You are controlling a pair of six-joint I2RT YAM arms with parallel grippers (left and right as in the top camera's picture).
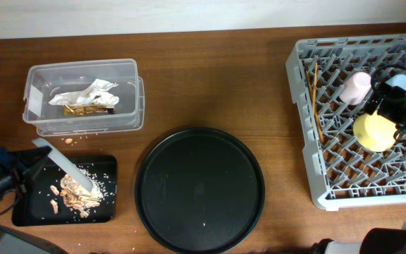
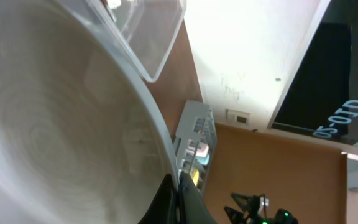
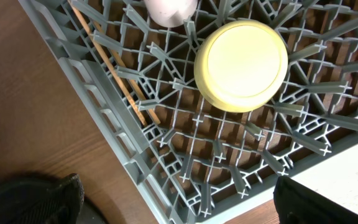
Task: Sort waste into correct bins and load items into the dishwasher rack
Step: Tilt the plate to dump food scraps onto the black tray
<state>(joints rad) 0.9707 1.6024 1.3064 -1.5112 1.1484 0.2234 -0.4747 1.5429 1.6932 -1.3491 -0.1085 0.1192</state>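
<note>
Grey plate [image 1: 65, 168] tilts over the shallow black tray [image 1: 106, 209], its rim pinched tight in your left gripper [image 2: 179, 186]. Brown and beige scraps [image 1: 76, 192] w/ rice lie heaped under its lower edge. Wrapper [image 1: 87, 97] sits in the clear tub [image 1: 134, 106]. Your right gripper [image 3: 176, 202] hangs wide open, holding nothing, over the rack [image 1: 309, 120], where the yellow bowl [image 1: 374, 132] sits upside down near pink cup [image 1: 356, 87], blue cup [image 1: 400, 82] and chopsticks [image 1: 315, 102].

Risk: thin rim grip on a steep plate. Swing it fast toward the rack and it may twist or slip out. Any rice clinging on could drop onto the table en route.
</note>
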